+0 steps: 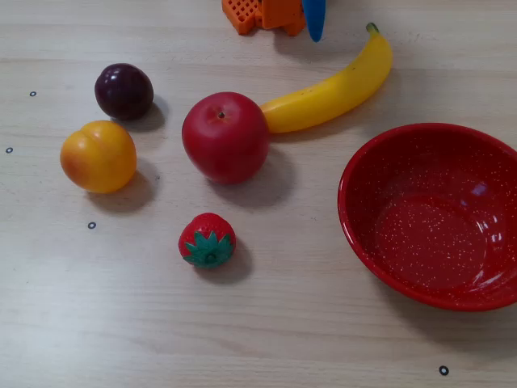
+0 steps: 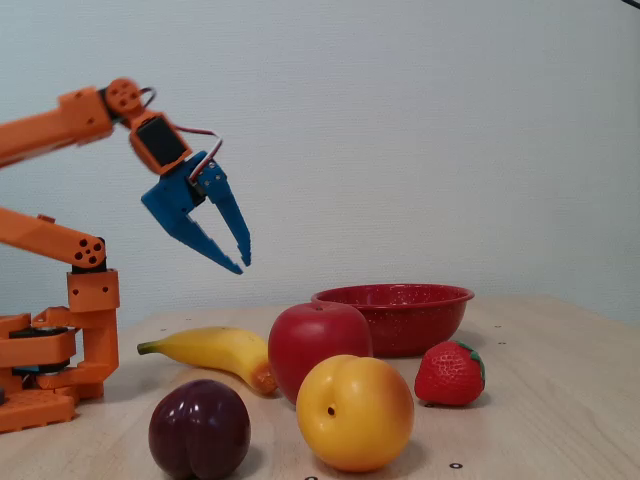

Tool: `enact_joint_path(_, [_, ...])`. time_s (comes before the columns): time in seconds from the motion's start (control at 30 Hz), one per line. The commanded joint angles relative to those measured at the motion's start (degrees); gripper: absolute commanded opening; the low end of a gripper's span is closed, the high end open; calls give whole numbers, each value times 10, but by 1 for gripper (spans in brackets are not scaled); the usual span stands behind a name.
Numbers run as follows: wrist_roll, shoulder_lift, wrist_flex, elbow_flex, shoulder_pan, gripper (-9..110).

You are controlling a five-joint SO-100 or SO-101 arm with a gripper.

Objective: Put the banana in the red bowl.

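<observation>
The yellow banana (image 1: pixel 331 93) lies on the table behind the red apple (image 1: pixel 225 136), its stem tip pointing to the upper right in the overhead view. The red bowl (image 1: pixel 432 214) stands empty at the right. In the fixed view the banana (image 2: pixel 210 350) lies left of the apple (image 2: pixel 318 345), with the red bowl (image 2: pixel 392 315) behind them. My gripper (image 2: pixel 242 266) hangs in the air above the banana with nothing in it. Its blue jaws are slightly apart and angled down to the right. One blue finger (image 1: pixel 313 20) shows at the top edge of the overhead view.
A yellow-orange peach (image 1: pixel 98 156), a dark plum (image 1: pixel 123 90) and a strawberry (image 1: pixel 208 240) lie left of and in front of the apple. The arm's orange base (image 2: pixel 60 350) stands at the left in the fixed view.
</observation>
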Motion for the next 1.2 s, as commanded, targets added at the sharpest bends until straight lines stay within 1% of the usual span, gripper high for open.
enact_joint_path(0.0, [34,-52,62,-94,40,0])
enact_joint_path(0.1, [63,-123,156,-152,88,0])
enact_joint_path(0.17, [106,-163,213,-175,115,2])
enact_joint_path(0.23, [140,-192,249,-187,130,13])
enact_joint_path(0.3, [174,-218,278,-197,134,31])
enact_joint_path(0.33, [196,-231,293,-200,134,34])
enact_joint_path(0.47, [240,-279,304,-212,133,34])
enact_joint_path(0.6, [242,-328,287,-215,132,33])
enact_joint_path(0.87, [217,-432,222,-214,139,38])
enact_joint_path(1.17, [182,-487,154,-218,165,42])
